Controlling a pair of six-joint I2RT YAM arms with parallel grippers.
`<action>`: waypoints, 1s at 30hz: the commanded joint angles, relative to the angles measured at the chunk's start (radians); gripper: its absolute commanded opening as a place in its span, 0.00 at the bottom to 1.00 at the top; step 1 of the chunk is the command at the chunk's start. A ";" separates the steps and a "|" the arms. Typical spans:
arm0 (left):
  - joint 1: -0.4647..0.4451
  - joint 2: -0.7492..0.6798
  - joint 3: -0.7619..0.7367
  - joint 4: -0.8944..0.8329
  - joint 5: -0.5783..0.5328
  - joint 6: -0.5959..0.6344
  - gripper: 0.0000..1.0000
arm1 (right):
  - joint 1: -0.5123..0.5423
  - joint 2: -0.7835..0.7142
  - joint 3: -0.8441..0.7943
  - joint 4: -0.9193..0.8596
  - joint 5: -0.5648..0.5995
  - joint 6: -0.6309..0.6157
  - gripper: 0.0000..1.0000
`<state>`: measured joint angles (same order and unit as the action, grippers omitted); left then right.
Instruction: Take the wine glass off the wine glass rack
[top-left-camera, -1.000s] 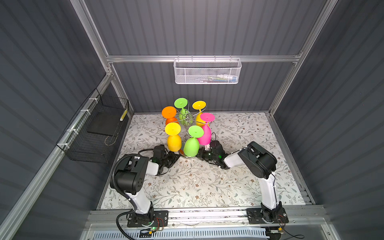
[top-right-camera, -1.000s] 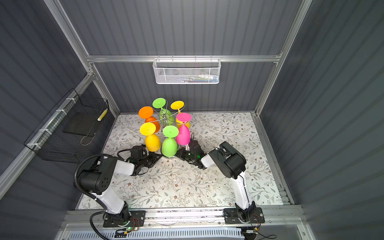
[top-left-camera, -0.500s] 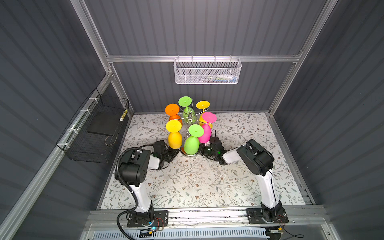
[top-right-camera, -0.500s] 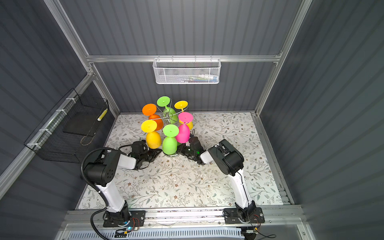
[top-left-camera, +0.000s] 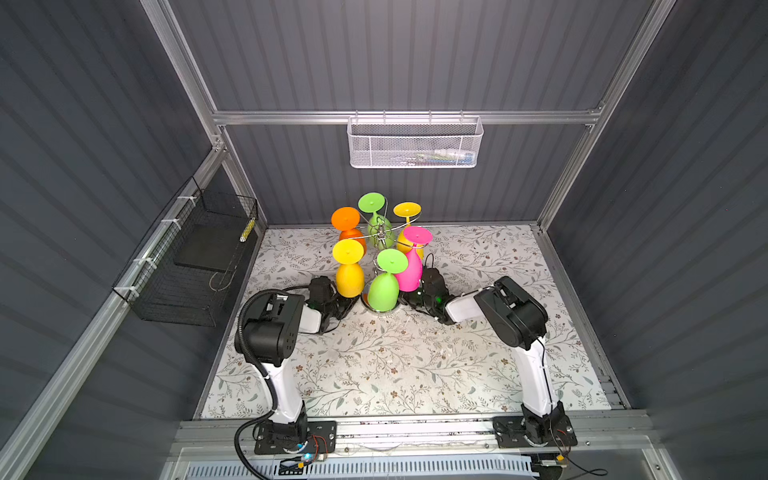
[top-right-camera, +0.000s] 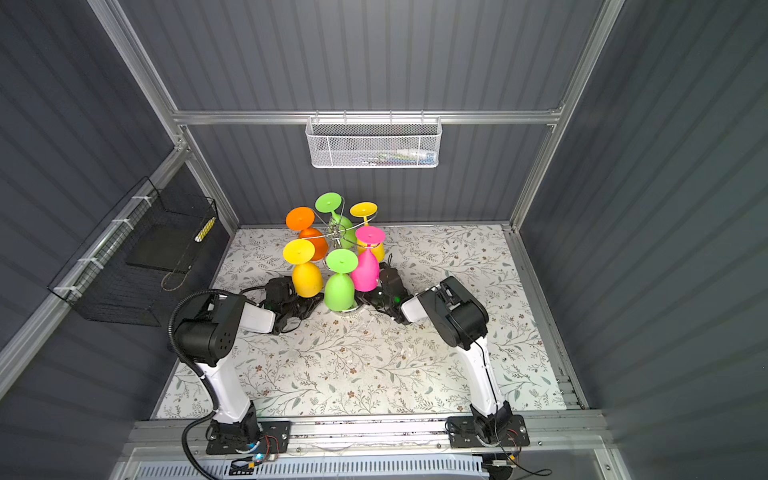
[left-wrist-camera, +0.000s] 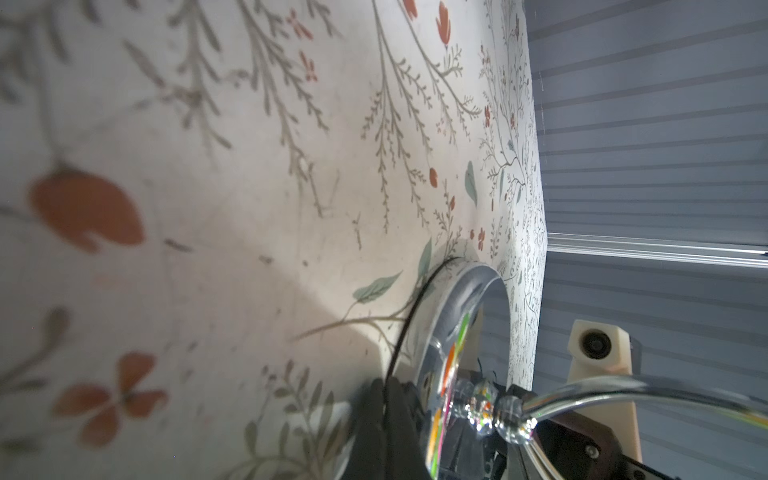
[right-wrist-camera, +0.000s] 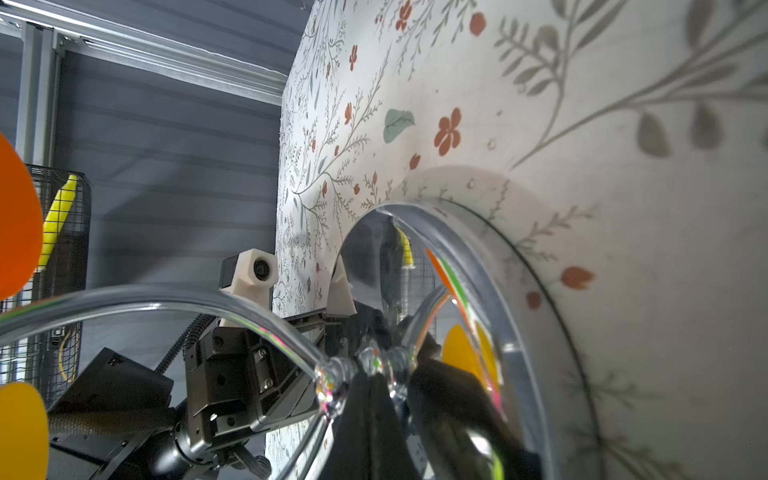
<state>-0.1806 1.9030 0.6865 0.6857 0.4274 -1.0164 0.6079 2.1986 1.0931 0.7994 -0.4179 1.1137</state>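
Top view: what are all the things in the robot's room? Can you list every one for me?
wine glass rack: one, chrome, back middle of the table
wine glasses: six, two green, two yellow, one orange, one pink, hanging upside down on the rack
white mesh basket: one, white, on the back wall rail
black wire basket: one, black, on the left wall
floral table cover: one, cream with leaves and flowers
left gripper: one, black, shut, at the rack's base
right gripper: one, black, shut, at the rack's base

Top views look down; wrist views closely share the rack (left-wrist-camera: 449, 316)
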 joint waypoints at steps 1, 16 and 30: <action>-0.028 0.026 -0.018 -0.068 0.016 0.001 0.00 | -0.025 -0.023 -0.056 0.049 0.019 0.019 0.00; -0.035 -0.018 -0.082 -0.072 0.001 0.006 0.00 | 0.003 -0.148 -0.320 0.169 0.029 0.027 0.00; -0.086 -0.018 -0.047 -0.096 -0.004 0.008 0.00 | 0.097 -0.082 -0.272 0.148 0.049 0.042 0.00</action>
<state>-0.2356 1.8713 0.6392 0.7006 0.4026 -1.0180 0.7052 2.0968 0.8009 0.9714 -0.3931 1.1606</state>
